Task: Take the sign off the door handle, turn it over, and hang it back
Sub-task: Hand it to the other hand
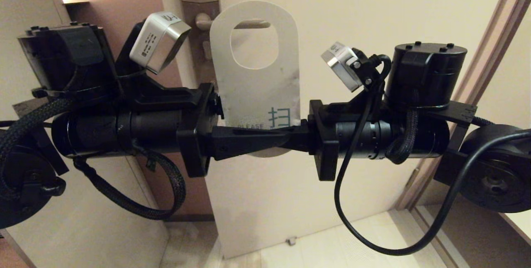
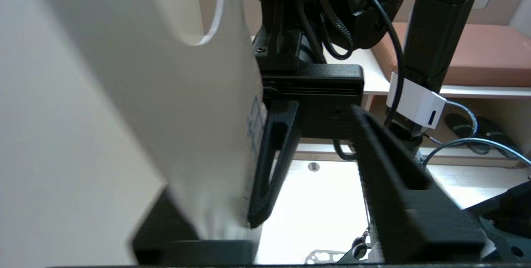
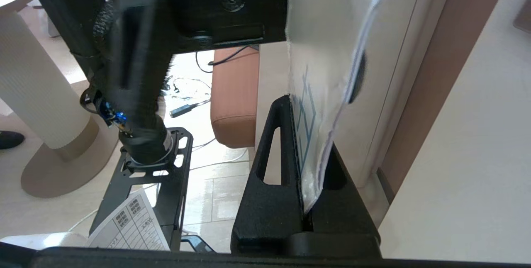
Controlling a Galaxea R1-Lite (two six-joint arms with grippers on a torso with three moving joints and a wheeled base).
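Observation:
The sign (image 1: 257, 81) shows its white face with "PLEASE" and a blue character. The door handle (image 1: 253, 24) shows behind it, through the top of its oval hole. My right gripper (image 3: 309, 135) comes in from the right and is shut on the sign's (image 3: 323, 52) lower edge; its fingers overlap the left gripper's (image 1: 249, 140). From the left, my left gripper (image 1: 282, 136) stands open around the same lower part. The sign (image 2: 186, 93) lies against one left finger, and the other finger (image 2: 394, 185) stands well clear of it. The left gripper (image 2: 298, 143) grips nothing.
The cream door (image 1: 352, 19) fills the middle, with a thumb-turn knob (image 1: 203, 21) on the handle plate. A door frame (image 1: 489, 73) runs down the right. A brown cushioned bench (image 3: 234, 93), floor cables (image 3: 186, 89) and a white pedestal (image 3: 37, 93) sit behind the arms.

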